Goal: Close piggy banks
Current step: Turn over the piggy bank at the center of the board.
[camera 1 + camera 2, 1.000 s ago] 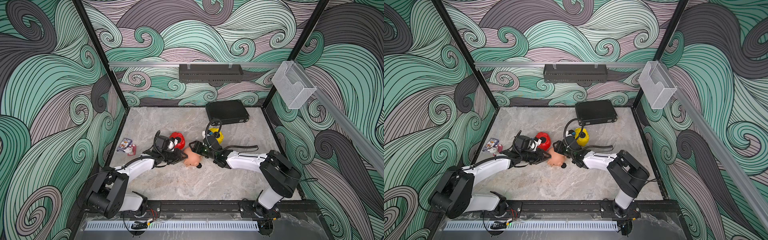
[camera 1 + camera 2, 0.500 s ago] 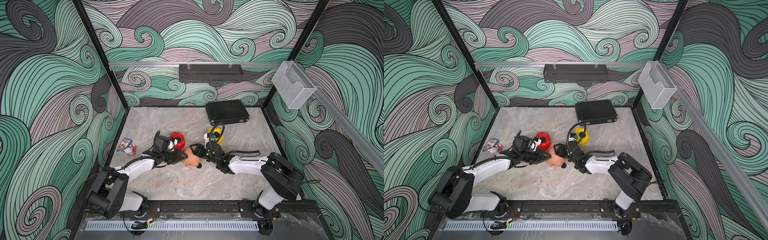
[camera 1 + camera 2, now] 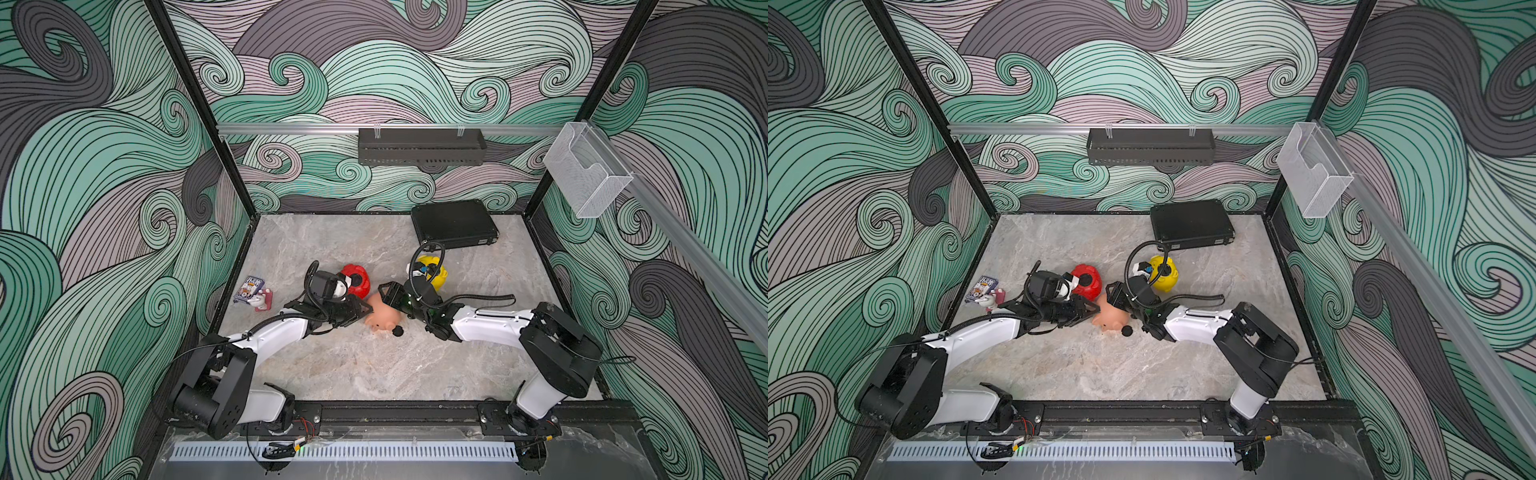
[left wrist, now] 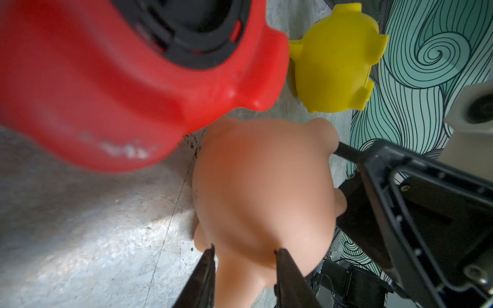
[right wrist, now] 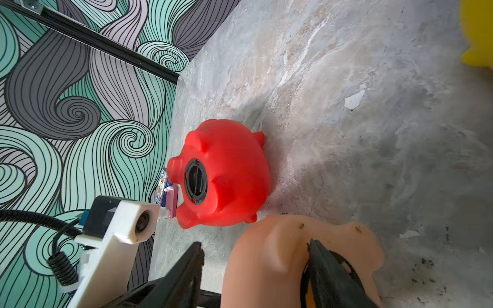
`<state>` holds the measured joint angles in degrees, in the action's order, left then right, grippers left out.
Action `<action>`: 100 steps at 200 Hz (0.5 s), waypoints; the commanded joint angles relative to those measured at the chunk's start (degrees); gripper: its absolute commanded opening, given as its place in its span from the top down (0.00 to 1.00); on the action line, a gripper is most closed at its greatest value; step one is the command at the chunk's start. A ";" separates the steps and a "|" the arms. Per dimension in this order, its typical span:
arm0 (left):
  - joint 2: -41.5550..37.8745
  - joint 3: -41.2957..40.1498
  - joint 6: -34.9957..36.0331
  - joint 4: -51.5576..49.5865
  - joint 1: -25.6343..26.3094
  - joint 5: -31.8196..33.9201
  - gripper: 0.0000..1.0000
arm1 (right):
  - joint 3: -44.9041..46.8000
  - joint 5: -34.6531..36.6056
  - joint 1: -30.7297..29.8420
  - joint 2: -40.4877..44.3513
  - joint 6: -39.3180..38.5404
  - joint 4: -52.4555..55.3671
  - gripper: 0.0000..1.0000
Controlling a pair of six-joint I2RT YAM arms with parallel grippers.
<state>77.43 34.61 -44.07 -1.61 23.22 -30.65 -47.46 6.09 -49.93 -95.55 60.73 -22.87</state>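
Peach-pink pig [image 3: 380, 316]: lying near the middle of the table [image 3: 374, 374], toward the front, held between the two arms; its dark-rimmed belly hole can be made out by the right gripper's finger in the right wrist view.
Left gripper [image 4: 244, 269]: clenched on a narrow protruding part of the peach-pink pig, one finger [image 4: 205, 274] on each side of it, in the left wrist view.
Right gripper [image 5: 253, 264]: partly spread; one finger [image 5: 322, 266] presses the pig's body, the other finger stands apart from it, so this is a brace, not a full clamp.
Loose plug [image 3: 398, 331]: small, black, round, on the table touching or just beside the pig on its front side.
Red pig [image 5: 224, 173]: belly up, just behind the peach-pink pig toward the table's left edge; a black plug [image 5: 196, 181] sits in its hole, so it appears closed.
Yellow pig [image 3: 1163, 272]: behind the right gripper, nearer the back edge; a dark round mark shows on it, but whether it is plugged cannot be told.
Black case [image 3: 455, 223]: at the back edge, right of centre.
Step in hand: judged to be steadying and turning the peach-pink pig to expose its hole.
Next move: likely one gripper must let go, fetch the loose plug and press it squarely in while the other holds the pig firm.
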 commanded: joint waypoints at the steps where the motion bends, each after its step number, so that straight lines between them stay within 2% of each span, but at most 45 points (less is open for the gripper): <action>1: 3.69 -1.59 0.39 -5.08 1.33 3.76 0.64 | -2.74 -7.40 -4.10 -1.22 4.48 -0.56 0.37; 100: 3.07 -1.12 1.27 -6.73 1.35 4.72 0.64 | -6.94 -7.30 -4.56 -1.88 4.98 6.47 0.38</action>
<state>77.36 34.65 -43.99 -2.02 23.14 -29.41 -51.94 6.81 -50.15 -96.42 62.70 -15.35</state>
